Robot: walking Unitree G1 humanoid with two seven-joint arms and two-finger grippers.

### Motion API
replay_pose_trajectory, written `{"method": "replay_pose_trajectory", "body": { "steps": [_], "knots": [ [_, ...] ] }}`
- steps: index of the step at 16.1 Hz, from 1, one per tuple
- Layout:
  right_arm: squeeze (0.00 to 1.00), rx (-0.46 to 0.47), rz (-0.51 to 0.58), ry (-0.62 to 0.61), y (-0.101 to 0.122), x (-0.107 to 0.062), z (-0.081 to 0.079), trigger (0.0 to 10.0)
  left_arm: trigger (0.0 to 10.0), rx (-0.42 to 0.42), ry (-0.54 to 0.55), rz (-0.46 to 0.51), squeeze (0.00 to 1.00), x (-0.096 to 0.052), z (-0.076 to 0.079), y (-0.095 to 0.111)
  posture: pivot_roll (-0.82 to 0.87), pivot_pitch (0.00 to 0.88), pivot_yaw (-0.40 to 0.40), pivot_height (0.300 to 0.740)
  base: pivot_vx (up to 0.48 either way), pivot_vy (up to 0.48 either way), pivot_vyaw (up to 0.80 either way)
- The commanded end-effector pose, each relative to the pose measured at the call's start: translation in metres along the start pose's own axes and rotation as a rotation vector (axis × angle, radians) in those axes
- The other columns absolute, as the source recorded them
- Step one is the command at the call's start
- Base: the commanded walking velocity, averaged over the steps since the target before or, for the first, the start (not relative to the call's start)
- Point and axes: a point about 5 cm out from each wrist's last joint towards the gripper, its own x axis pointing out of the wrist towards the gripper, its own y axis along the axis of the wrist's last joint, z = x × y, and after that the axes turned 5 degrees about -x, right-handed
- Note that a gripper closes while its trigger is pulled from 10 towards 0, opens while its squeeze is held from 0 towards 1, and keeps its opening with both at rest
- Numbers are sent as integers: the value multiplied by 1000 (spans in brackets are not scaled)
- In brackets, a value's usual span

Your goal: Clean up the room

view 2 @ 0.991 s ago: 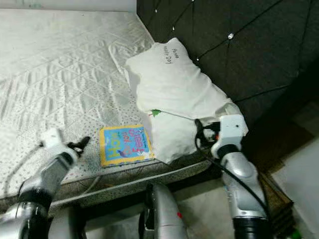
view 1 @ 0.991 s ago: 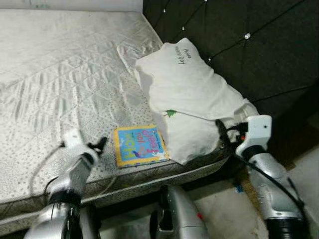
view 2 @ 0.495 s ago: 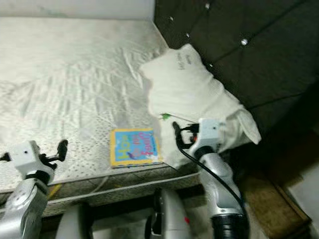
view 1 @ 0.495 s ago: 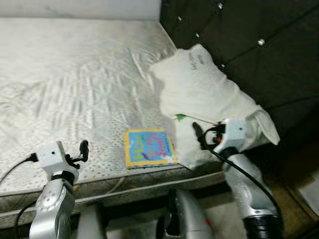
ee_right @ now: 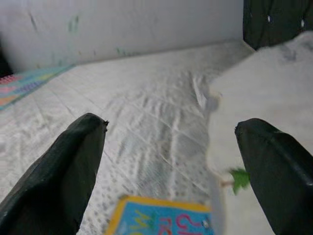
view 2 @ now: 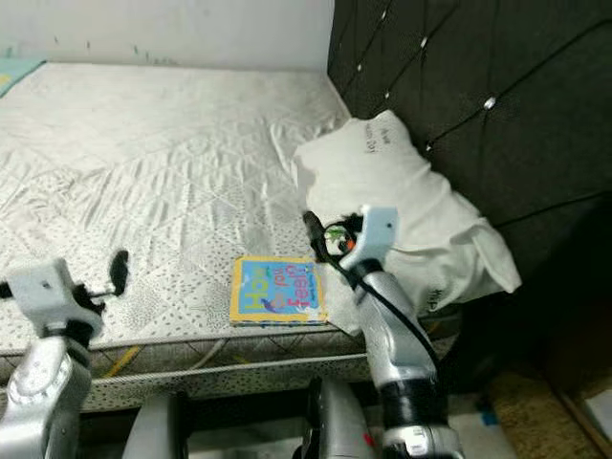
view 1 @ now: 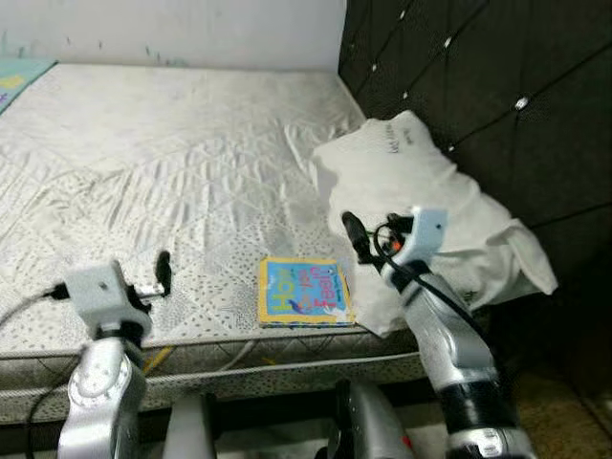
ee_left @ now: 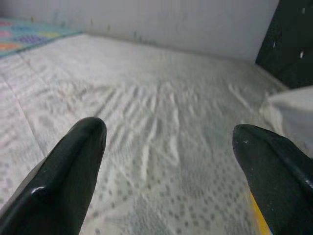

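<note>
Book (view 1: 304, 292): we see it flat near the mattress (view 1: 172, 172) edge, beside the pillow (view 1: 430, 201).
Left gripper (ee_left: 168, 147): released.
Right gripper (ee_right: 171, 147): released, above the pillow's edge.

Your bare quilted mattress (view 1: 172, 163) carries a white pillow (view 1: 421, 191) by the headboard and a children's book (view 1: 304, 291) near its front edge.

Even, soft indoor light falls on the pale mattress (view 1: 172, 163) before me, with mild sheen on its quilting and only faint shadows. The dark headboard (view 1: 497, 86) swallows detail beside it. My head views stay fairly sharp; both wrist views are soft, my left tool (ee_left: 171, 161) and right tool (ee_right: 171, 161) blurred up close.
</note>
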Motion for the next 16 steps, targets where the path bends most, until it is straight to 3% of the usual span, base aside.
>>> {"method": "replay_pose_trajectory", "body": {
  "steps": [1, 4, 5, 7, 9, 10, 13, 16],
  "knots": [
    [0, 11, 18, -19, 4, 2, 6, 10000, 10000, -11, -21, 12, 1000, 3, 4, 2, 11, 0, -73, 617, 0, 0, 0],
    [0, 20, 42, -20, 7, 8, 6, 10000, 10000, -3, -32, 27, 1000, 12, 10, 1, 11, 0, -63, 652, 0, 0, 0],
    [0, 26, 56, -24, 9, 11, 5, 10000, 10000, 6, -50, 43, 0, 20, 16, 5, 8, 0, -60, 671, 0, 0, 0],
    [0, 26, 62, -25, 10, 12, 5, 10000, 10000, 45, -76, 51, 0, 23, 20, 6, 6, 0, -61, 696, 0, 0, 0],
    [0, 23, 54, -33, 7, 12, 6, 10000, 10000, 71, -76, -10, 0, 21, 23, -2, 12, 0, -74, 716, 0, 0, 0],
    [0, 18, 45, -38, 4, 11, 9, 10000, 10000, 137, -117, -20, 0, 16, 26, -6, 29, 0, -78, 730, 0, 0, 0],
    [0, 20, 26, -76, -3, 7, 15, 10000, 10000, 195, -176, -86, 0, 9, 32, -21, 54, 0, -93, 740, 0, 0, 0],
    [0, 27, 6, -87, -12, 5, 12, 10000, 10000, 241, -263, -85, 0, 5, 41, -29, 54, 0, -86, 740, 0, 0, 0]
  ]
}}
